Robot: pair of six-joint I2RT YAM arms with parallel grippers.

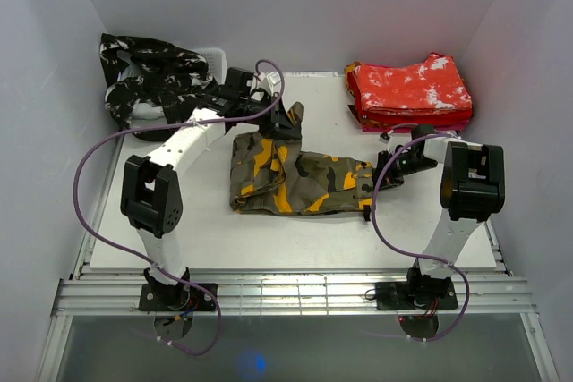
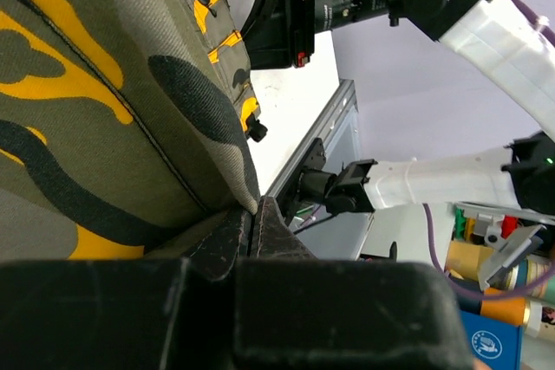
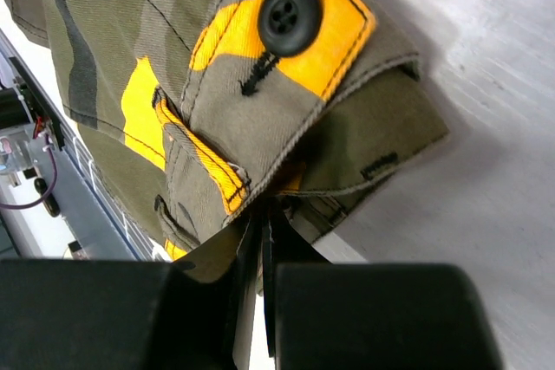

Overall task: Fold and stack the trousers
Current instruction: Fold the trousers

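Top external: olive trousers (image 1: 295,176) lengthwise left-right, waistband (image 1: 364,187) rightward

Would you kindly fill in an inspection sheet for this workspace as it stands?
Surface: white table, bare along the near edge.
Job's things: olive camouflage trousers mid-table, crumpled; red-and-white trousers folded, far right; black-and-white trousers heaped, far left.
Clutter: nothing seen.
Tools: left tool and right tool each shut on the olive camouflage trousers.
Cables: purple cables loop loose beside both arms.
Surroundings: white walls on three sides.
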